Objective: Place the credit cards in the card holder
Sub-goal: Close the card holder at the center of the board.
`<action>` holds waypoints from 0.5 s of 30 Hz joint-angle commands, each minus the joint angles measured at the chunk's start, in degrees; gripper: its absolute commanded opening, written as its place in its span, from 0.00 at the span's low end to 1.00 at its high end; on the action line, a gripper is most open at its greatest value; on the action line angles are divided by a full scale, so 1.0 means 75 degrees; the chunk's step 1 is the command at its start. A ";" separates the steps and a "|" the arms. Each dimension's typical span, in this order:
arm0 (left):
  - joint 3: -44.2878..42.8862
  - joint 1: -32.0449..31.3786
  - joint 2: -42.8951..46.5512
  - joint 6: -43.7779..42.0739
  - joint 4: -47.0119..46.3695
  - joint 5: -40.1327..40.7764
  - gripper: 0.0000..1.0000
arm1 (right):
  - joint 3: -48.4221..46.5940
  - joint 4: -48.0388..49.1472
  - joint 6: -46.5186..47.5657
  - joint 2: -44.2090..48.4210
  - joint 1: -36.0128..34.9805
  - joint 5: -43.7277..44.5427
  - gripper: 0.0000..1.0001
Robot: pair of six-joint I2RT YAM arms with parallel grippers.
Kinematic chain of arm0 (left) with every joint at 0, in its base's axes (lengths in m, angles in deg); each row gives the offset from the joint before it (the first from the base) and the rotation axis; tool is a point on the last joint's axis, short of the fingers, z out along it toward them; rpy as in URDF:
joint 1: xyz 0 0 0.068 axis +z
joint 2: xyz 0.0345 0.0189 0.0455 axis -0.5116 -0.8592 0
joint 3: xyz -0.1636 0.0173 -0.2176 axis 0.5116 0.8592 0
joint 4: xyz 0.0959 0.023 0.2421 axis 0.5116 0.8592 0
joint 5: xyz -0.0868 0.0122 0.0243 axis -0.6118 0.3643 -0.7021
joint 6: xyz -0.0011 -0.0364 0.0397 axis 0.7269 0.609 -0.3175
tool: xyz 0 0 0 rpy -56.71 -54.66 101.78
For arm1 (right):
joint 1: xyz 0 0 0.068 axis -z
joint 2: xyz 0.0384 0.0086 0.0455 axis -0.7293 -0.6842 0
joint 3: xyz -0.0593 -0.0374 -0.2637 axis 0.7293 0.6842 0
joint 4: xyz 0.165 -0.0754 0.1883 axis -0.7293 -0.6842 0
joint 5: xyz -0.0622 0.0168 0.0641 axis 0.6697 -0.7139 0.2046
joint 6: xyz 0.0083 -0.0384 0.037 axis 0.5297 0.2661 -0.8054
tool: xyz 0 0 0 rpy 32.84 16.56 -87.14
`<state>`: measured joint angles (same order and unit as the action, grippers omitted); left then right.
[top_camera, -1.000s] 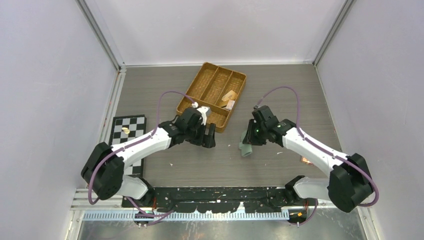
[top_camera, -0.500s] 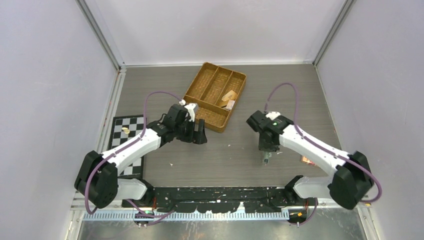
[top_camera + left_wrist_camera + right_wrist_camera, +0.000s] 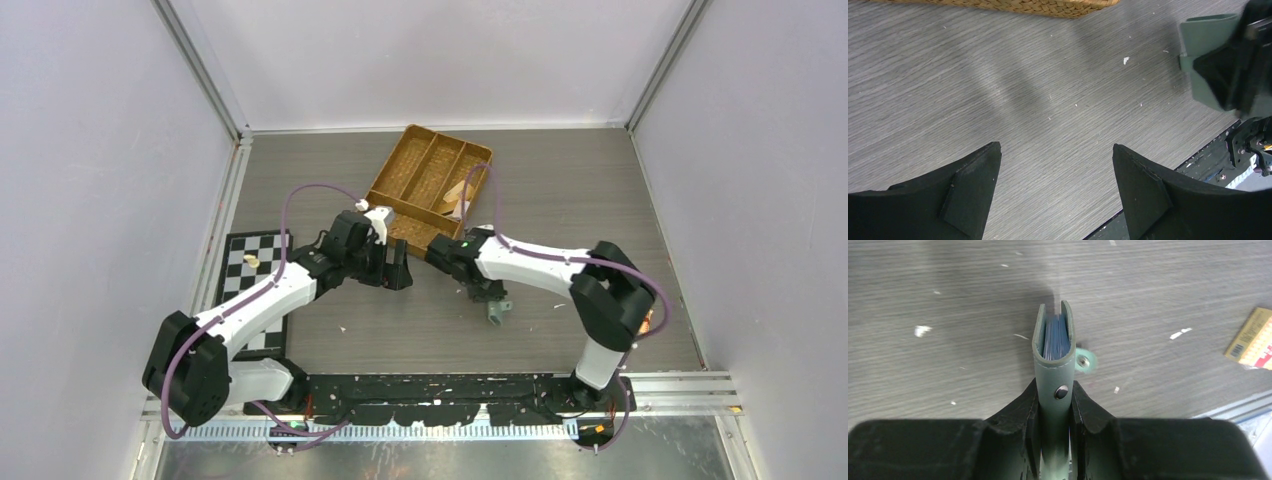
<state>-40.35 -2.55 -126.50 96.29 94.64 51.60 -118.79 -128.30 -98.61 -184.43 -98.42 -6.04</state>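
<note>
My right gripper point(image 3: 1054, 390) is shut on the sage-green card holder point(image 3: 1053, 365), which it holds folded and edge-on just above the table. Blue edges of the credit cards point(image 3: 1056, 337) show between its two flaps. The snap tab point(image 3: 1084, 361) hangs off its right side. In the top view the card holder point(image 3: 496, 311) sticks out below the right gripper point(image 3: 489, 297) at the table's middle. My left gripper point(image 3: 1057, 155) is open and empty over bare table, to the left of the card holder point(image 3: 1205, 37). Seen from above, the left gripper point(image 3: 398, 268) is near the tray's near corner.
A woven brown divided tray point(image 3: 405, 170) lies at the back centre with small items in it. A chessboard point(image 3: 240, 262) sits at the left edge under the left arm. A gold and red card-like item point(image 3: 1252, 340) lies on the table at the right.
The right gripper has stayed over about the same spot with the card holder, turning it edge-on. The left arm pulled back a little to the left, its gripper still open.
</note>
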 commanded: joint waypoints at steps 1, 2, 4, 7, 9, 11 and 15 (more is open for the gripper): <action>0.0024 -0.0004 0.0171 -0.0155 -0.0180 0.0086 0.85 | -0.0714 0.0432 -0.0153 -0.0688 -0.0368 0.0146 0.26; 0.0030 -0.0001 0.0171 -0.0149 -0.0201 0.0089 0.85 | -0.0851 0.0487 -0.0137 -0.0814 -0.0454 0.0108 0.32; 0.0021 -0.0005 0.0171 -0.0143 -0.0213 0.0046 0.85 | -0.0943 0.0683 -0.0080 -0.0974 -0.0615 -0.0030 0.41; -0.0057 -0.0004 0.0170 -0.0109 -0.0180 -0.0126 0.84 | -0.0810 0.1186 -0.0066 -0.0892 -0.0859 -0.0267 0.59; -0.0064 -0.0011 0.0191 -0.0108 -0.0176 -0.0178 0.84 | -0.0682 0.1528 -0.0031 -0.0676 -0.0911 -0.0499 0.64; -0.0051 -0.0017 0.0197 -0.0139 -0.0183 -0.0211 0.84 | -0.0697 0.1681 0.0071 -0.0437 -0.0925 -0.0650 0.66; -0.0005 -0.0053 0.0061 0.0007 -0.0321 -0.0495 0.81 | -0.0849 0.1542 0.0235 -0.0016 -0.0980 -0.0568 0.67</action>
<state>-40.31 -2.55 -126.50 96.24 94.62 50.73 -123.31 -118.10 -97.71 -190.09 -105.48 -11.06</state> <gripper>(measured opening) 0.828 0.666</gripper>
